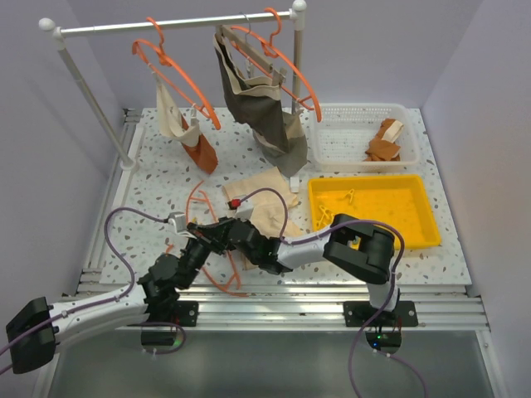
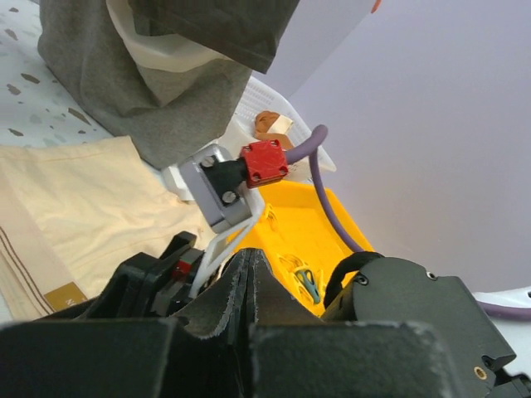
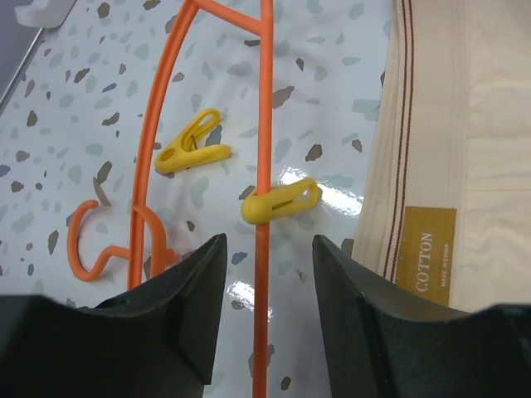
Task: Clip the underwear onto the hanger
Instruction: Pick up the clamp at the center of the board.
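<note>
The orange hanger (image 1: pixel 217 282) lies flat on the speckled table at the front. In the right wrist view its straight bar (image 3: pixel 264 99) runs between my open right gripper's (image 3: pixel 268 240) fingers, untouched. One yellow clip (image 3: pixel 280 201) sits on that bar. A second yellow clip (image 3: pixel 192 143) lies loose inside the loop. The cream underwear (image 3: pixel 465 124) with a gold COTTON label lies just right of the bar. It also shows in the top view (image 1: pixel 261 186) and the left wrist view (image 2: pixel 83 191). My left gripper (image 2: pixel 247 253) is shut, fingers pressed together, close to the right gripper (image 1: pixel 217 230).
A yellow tray (image 1: pixel 415 236) of clips stands at the right, with a white basket (image 1: pixel 332 149) holding cloths behind it. A white rail (image 1: pixel 166 26) at the back carries orange hangers with a dark grey garment (image 1: pixel 257 108) and a cream and rust cloth (image 1: pixel 189 137).
</note>
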